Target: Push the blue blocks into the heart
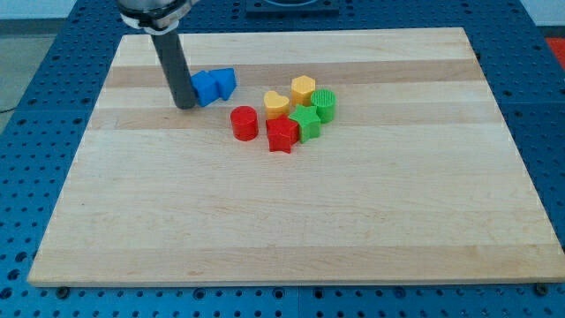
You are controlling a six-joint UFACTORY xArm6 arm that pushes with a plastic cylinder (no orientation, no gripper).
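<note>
The tip [185, 106] sits right against the left side of the blue blocks [214, 85], maybe touching. It has nothing to open or close; it only pushes. It is on that side because the yellow heart [275, 104] lies to the right, so a push would slide them that way.

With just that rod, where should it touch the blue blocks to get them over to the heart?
No gripping here, only pushing. My tip sits against the view's left side of the blue blocks, which lie touching as a pair. The yellow heart lies to their right and slightly lower, so pressing on that left face, a bit from above, probably drives both toward it.
</note>
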